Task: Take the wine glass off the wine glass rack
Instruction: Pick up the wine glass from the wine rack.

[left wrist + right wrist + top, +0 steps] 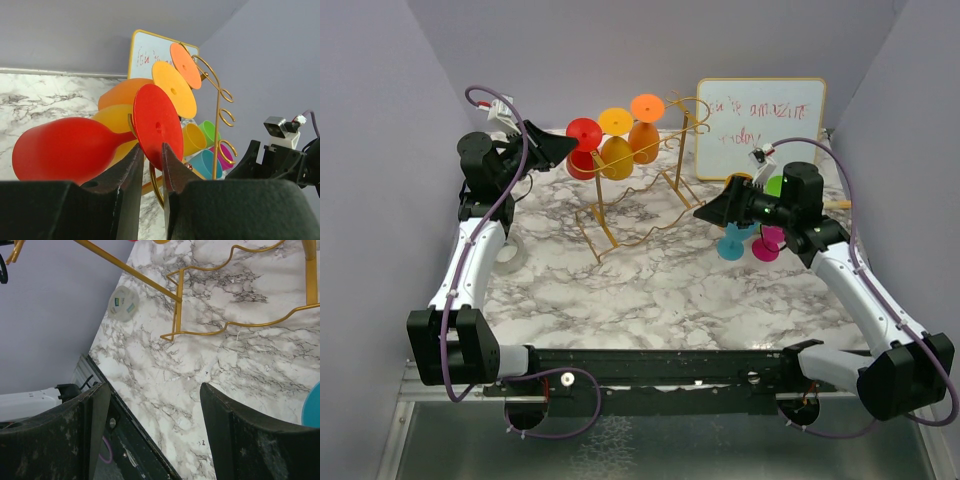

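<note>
The gold wire wine glass rack (640, 200) stands mid-table with three glasses hanging upside down: red (583, 150), yellow (616, 155) and orange (643, 140). My left gripper (570, 148) is at the red wine glass (60, 147). Its jaws have narrowed onto the lower rim of the red foot disc (157, 125), one finger behind the disc by the stem and one on its front face (152, 150). My right gripper (705, 212) hovers right of the rack, open and empty above the marble (155, 395). In that view the rack's lower rails (200, 332) show.
A whiteboard (760, 125) leans at the back right. Teal (730, 247), magenta (767, 245) and green (775, 185) cups stand under the right arm. A tape roll (510, 255) lies by the left wall. Walls close in on both sides.
</note>
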You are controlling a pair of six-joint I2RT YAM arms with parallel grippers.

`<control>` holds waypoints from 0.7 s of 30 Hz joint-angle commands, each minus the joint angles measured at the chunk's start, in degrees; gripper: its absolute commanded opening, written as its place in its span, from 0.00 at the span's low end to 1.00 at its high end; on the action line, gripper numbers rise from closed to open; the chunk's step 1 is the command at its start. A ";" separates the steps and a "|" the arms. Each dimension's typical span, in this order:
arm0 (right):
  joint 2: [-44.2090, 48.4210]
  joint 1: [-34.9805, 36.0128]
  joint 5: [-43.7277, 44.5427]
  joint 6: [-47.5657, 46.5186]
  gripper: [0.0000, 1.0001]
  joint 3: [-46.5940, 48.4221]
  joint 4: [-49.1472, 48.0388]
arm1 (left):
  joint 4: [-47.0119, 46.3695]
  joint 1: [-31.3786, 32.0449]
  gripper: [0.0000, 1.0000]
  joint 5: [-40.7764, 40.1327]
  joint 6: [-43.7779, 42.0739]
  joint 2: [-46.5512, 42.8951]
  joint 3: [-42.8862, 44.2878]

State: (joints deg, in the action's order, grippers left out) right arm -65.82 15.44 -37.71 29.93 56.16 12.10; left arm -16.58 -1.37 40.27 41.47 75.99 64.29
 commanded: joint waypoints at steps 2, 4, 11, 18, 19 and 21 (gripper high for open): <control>-0.63 0.25 0.62 -0.84 0.78 1.03 0.30 | -1.16 0.40 0.21 -1.06 0.41 0.37 0.54; -0.55 0.20 0.69 -1.05 0.78 1.05 0.51 | -1.18 0.40 0.21 -1.12 0.61 0.47 0.78; -0.54 0.20 1.30 -1.32 0.78 1.05 1.00 | -1.26 0.40 0.21 -1.78 0.97 0.57 1.80; -0.45 0.20 1.36 -1.75 0.78 0.96 1.42 | -1.26 0.40 0.12 -2.39 1.30 0.02 2.14; -0.49 0.20 1.07 -1.82 0.78 0.98 1.40 | -1.26 0.42 0.12 -2.50 1.35 0.02 2.15; -0.45 0.21 1.02 -2.03 0.78 1.05 1.65 | -1.26 0.40 0.12 -2.52 1.37 -0.07 2.15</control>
State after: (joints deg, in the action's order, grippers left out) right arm -66.22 15.44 -37.30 29.17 56.16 12.82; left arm -17.28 -1.34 39.05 42.85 76.14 65.17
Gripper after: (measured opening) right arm 0.780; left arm 0.121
